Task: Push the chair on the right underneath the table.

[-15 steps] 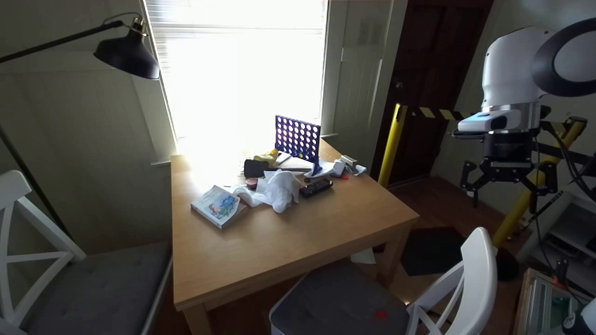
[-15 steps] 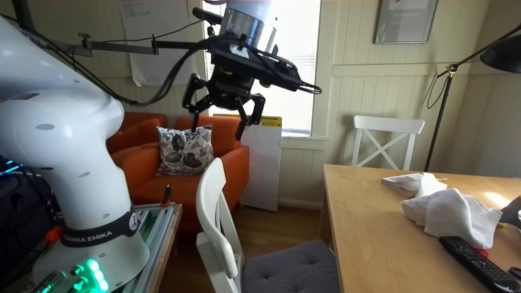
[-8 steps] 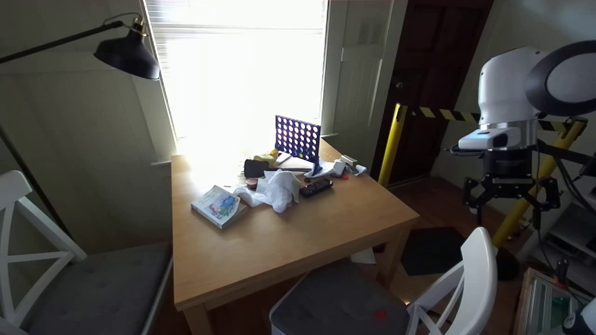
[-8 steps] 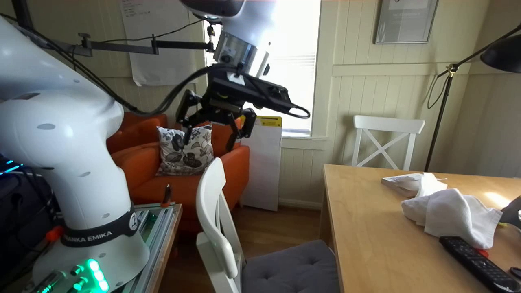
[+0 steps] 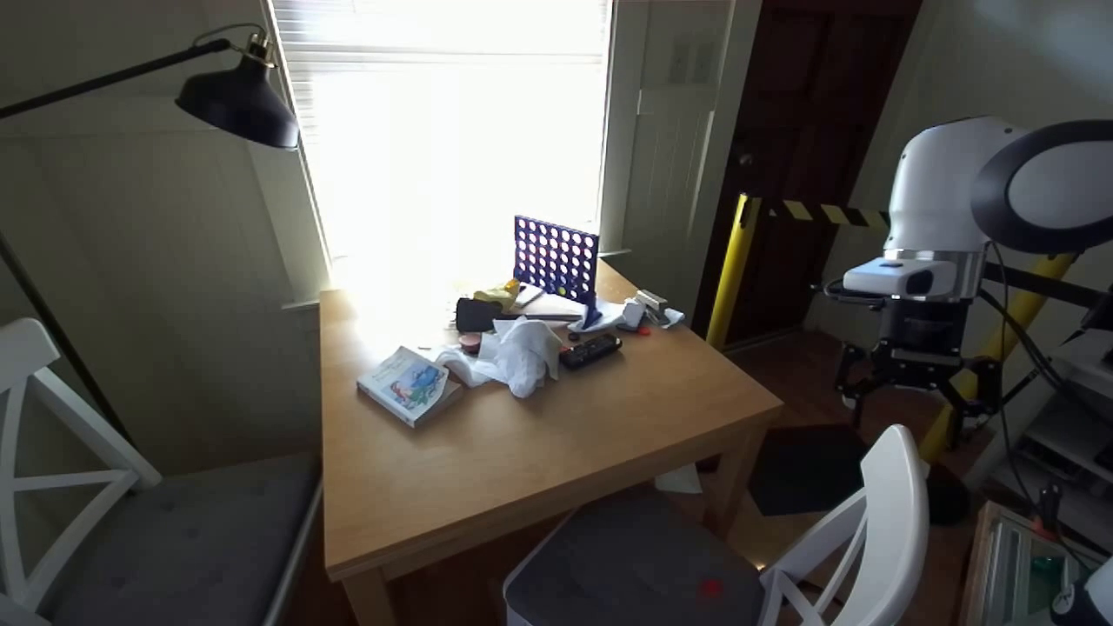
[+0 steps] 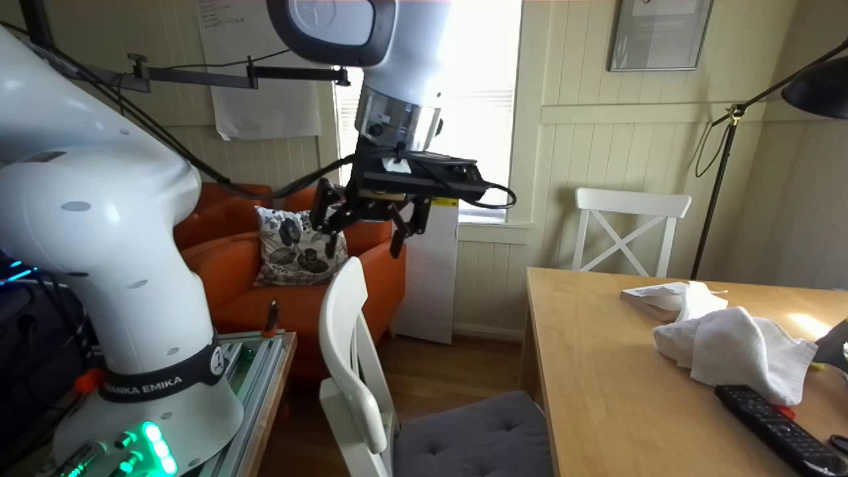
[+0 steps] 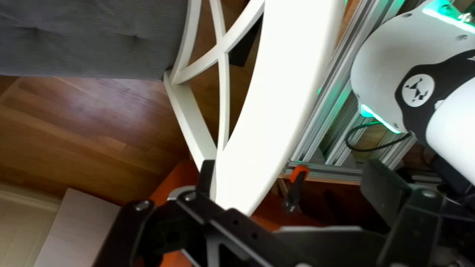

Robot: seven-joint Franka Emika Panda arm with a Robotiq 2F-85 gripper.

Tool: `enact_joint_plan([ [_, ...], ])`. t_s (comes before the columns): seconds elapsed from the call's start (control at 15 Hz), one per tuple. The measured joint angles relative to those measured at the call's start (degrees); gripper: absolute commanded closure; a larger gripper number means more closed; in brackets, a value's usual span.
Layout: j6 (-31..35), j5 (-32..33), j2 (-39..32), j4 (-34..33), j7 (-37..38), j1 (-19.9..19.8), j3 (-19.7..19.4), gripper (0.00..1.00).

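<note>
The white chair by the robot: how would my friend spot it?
Find the square light tan wooden table. Between it and the white robot arm stands the grey-cushioned white wooden X-back chair. Its white lookalike stands by the black floor lamp; this one's by the robot.

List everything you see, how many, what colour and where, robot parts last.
table: one, tan, by window
near chair: one, white with grey seat, at table
far chair: one, white with grey seat, near lamp
lamp: one, black, by window
book: one, white and blue, on table
cloth: count unclear, white, on table
remote: one, black, on table
game grid: one, blue, on table
small clutter: uncounted, mixed, on table
armchair: at least one, orange, beyond near chair
pillow: one, white patterned, on armchair
board: one, white, beside armchair
picture frame: one, grey, on wall
posts: two, yellow, near door
door: one, dark brown, behind tape
window: one per exterior view, white, wall
arm: one, white, beside near chair
tool: one, black, by near chair
</note>
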State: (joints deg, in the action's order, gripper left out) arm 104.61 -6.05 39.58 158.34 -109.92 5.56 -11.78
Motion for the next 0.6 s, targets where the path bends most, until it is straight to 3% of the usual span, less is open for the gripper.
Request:
enact_joint_plan([
  [0.2,3.5,-1.0,-1.1,0.0,-0.1,0.6,0.1,0.00],
  [0.6,3.8,-1.0,-6.5,0.1,-1.1,1.7,0.6,0.00],
])
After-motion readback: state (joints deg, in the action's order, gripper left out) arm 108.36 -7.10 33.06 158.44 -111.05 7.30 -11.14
